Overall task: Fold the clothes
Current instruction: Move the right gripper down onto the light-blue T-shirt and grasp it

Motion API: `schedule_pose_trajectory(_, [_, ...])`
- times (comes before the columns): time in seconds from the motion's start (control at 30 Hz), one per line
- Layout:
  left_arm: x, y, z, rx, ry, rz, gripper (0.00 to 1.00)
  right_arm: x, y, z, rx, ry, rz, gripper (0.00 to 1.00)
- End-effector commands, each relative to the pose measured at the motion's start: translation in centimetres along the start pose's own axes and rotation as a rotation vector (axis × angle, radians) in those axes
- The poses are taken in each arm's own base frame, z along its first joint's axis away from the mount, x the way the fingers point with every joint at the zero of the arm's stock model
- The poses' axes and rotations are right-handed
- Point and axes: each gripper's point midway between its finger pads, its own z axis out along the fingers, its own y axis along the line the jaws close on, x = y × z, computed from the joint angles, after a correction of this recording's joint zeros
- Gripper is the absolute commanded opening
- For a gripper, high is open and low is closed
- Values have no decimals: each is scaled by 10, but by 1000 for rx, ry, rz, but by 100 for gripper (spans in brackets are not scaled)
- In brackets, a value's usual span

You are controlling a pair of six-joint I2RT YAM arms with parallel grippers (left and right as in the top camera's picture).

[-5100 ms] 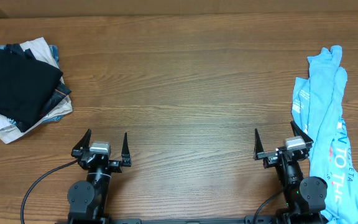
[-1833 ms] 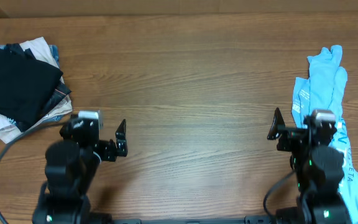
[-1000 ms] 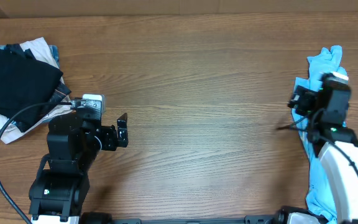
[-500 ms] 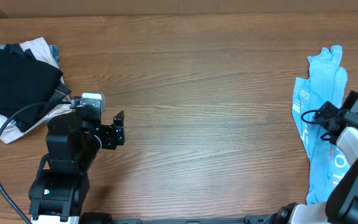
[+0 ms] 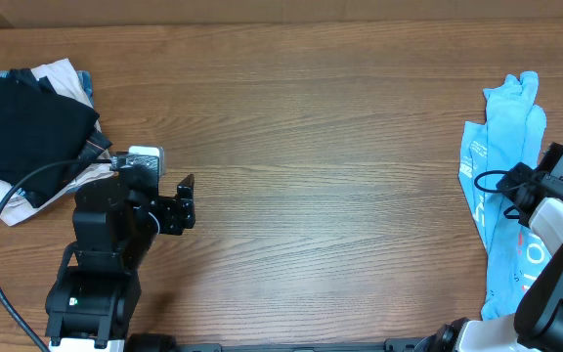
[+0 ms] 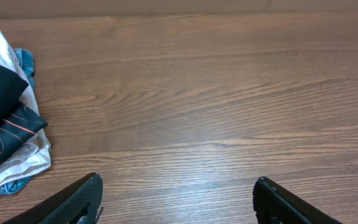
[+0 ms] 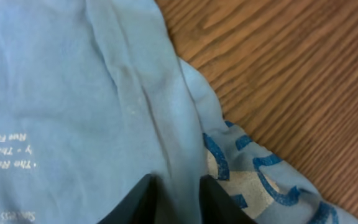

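The clothes, a light blue T-shirt, lie bunched in a long strip at the table's far right edge. White and blue print shows on the shirt in the right wrist view. My right gripper is down on the shirt's middle. Its two black fingers stand close together, and the right gripper is still closing over the blue cloth. My left gripper hovers over bare wood at the left. The left gripper is open with nothing between its jaws.
A pile of folded garments sits at the far left, a black one on top of white and blue ones. It lies just left of my left gripper. The wooden table stretches between the two arms.
My right arm swung out to the right and came down on the blue shirt, and its jaws closed most of the way. My left arm rose and its jaws narrowed slightly.
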Motion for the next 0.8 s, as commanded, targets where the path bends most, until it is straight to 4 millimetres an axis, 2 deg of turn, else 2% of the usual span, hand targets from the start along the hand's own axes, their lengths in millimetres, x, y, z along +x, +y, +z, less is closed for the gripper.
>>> schedule_pose_trajectory(0.0, [-11, -1, -6, 6, -31, -7, 80, -13, 1, -2, -4, -30, 9, 26])
schedule_pose_trajectory(0.13, [-11, -1, -6, 6, -30, -7, 81, -12, 3, -1, -18, -23, 9, 27])
schedule_pose_trajectory(0.37, [-11, -1, -6, 5, -28, -6, 85, -19, 11, -2, -55, -52, 11, 45])
schedule_pose_trajectory(0.57, [-10, -1, -6, 5, -27, -7, 85, -27, 13, -3, -64, -84, 13, 45])
schedule_pose_trajectory(0.77, [-10, -1, -6, 5, -27, -7, 84, -18, 10, -2, -54, -47, 11, 45])
